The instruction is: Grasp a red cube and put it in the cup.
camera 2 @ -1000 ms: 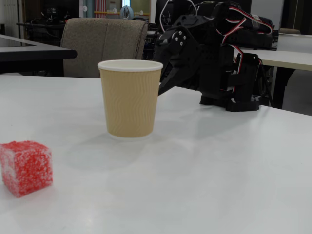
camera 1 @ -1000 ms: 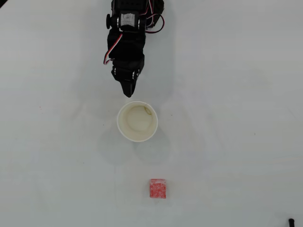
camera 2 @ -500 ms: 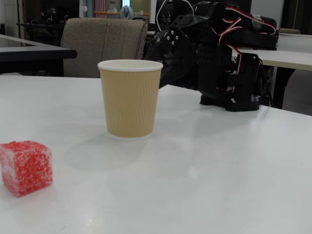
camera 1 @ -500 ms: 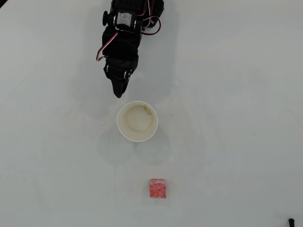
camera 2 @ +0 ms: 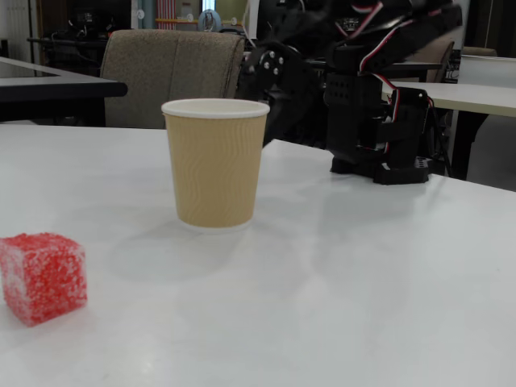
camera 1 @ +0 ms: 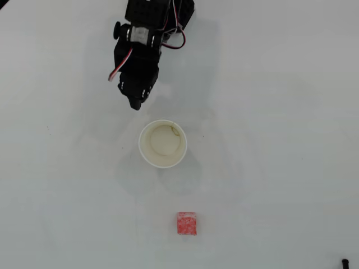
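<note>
Currently: cup (camera 1: 162, 144) stood upright on desk (camera 1: 280, 112), mouth open to receive | red cube (camera 1: 187, 223) laid ungrasped below cup, overhead view | claw (camera 1: 136, 103) moving near cup, tips seemingly together, empty

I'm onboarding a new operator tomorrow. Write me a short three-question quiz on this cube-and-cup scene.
1. True or false: the red cube already lies inside the cup.
2. In the overhead view, which lies between the other two: A) the cup, B) the red cube, C) the gripper?
3. Fill in: seen from the side in the fixed view, the cup's ribbed outer wall is ____ in colour.

Key: 1 false, the cube rests on the white table, apart from the cup. 2 A. 3 tan.
</note>
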